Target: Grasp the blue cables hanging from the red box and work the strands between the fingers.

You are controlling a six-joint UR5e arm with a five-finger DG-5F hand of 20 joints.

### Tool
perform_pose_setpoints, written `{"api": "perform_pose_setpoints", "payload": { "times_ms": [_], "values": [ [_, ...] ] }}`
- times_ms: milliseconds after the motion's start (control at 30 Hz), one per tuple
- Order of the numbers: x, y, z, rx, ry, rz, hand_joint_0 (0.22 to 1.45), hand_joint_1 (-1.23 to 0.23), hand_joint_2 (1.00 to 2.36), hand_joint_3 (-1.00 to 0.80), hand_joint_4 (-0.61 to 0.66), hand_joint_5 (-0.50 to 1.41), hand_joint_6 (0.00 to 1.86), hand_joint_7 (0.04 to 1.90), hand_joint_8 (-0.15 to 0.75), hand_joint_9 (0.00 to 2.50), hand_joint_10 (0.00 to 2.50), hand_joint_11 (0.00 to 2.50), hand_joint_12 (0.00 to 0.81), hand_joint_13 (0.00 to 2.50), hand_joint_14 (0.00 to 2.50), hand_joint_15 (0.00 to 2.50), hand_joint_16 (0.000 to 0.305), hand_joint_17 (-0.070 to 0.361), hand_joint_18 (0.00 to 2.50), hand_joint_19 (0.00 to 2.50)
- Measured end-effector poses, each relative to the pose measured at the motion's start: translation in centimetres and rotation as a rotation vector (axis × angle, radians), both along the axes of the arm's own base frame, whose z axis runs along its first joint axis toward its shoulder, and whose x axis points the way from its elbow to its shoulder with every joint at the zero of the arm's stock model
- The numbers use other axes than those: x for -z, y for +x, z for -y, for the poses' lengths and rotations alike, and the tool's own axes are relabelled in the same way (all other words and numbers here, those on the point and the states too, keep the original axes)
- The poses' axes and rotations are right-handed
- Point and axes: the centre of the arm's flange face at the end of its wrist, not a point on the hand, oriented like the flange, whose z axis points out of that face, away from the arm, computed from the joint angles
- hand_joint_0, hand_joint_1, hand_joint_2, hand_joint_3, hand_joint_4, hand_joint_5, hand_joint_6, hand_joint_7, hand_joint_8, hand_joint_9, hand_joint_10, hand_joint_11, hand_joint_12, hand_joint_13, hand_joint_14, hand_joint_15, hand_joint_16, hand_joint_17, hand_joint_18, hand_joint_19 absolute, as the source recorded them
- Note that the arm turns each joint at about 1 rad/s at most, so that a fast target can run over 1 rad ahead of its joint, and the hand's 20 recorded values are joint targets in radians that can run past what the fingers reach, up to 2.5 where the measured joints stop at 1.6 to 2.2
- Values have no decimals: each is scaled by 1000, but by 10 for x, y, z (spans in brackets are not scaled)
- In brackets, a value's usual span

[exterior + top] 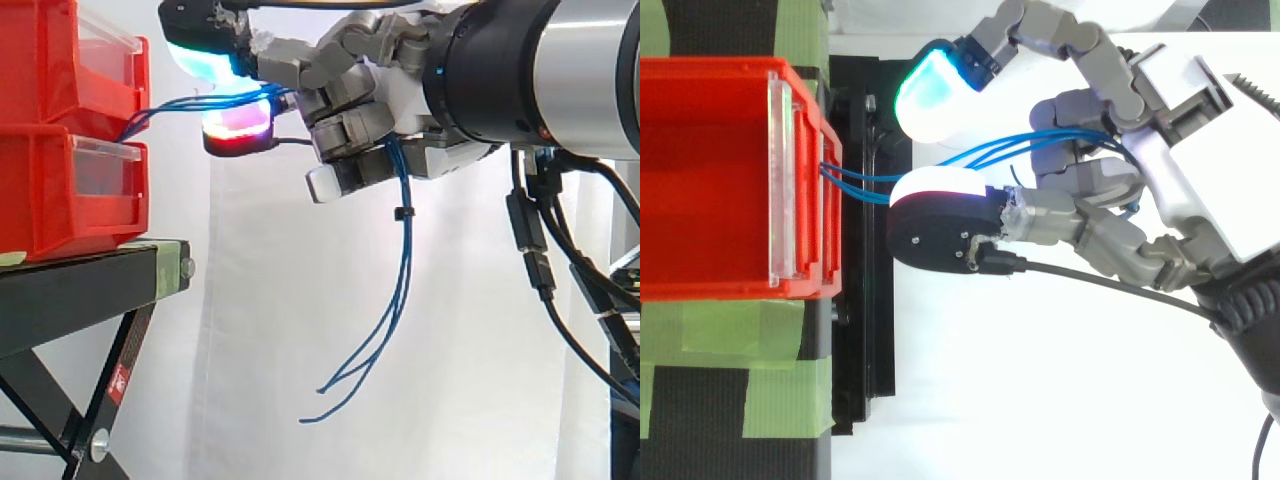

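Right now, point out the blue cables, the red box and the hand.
blue cables (406, 250), side view, the hanging stretch.
red box (710, 70), top view, its upper rim.
hand (1200, 165), top view, white palm.

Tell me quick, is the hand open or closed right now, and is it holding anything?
Hand: closed, fingers curled round the blue cables, whose loose ends hang below it.

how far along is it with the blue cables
Done: the hand is curled round the thin blue cables, which run from the red plastic bins. In hand: strands pass between the glowing fingertips, loose ends dangling below. Left: working them between the fingers.
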Motion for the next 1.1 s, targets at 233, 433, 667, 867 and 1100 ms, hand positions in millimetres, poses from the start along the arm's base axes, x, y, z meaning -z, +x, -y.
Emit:
{"api": "perform_pose_setpoints", "payload": {
  "times_ms": [233,433,667,867,1100],
  "values": [
    [0,0,-1,-4,-3,1,846,-767,1006,-844,193,-80,536,1212,439,1051,2500,2500,486,1472,2500,1590,56,125,1788,833],
    [0,0,-4,-14,-11,-8,856,-767,1006,-829,195,-89,564,1200,439,1051,2500,2500,486,1472,2500,1590,56,125,1788,833],
    [1,1,-18,-129,-35,20,860,-763,1006,-822,200,-94,594,1188,439,1051,2500,2500,486,1472,2500,1590,56,125,1788,833],
    [11,1,-24,-210,-74,-22,866,-753,1006,-813,208,-95,642,1166,439,1051,2500,2500,486,1472,2500,1590,56,125,1788,833],
    [19,1,-25,-228,-44,-7,870,-746,1007,-800,209,-98,680,1155,439,1051,2500,2500,486,1472,2500,1590,56,125,1788,833]
  ]
}}
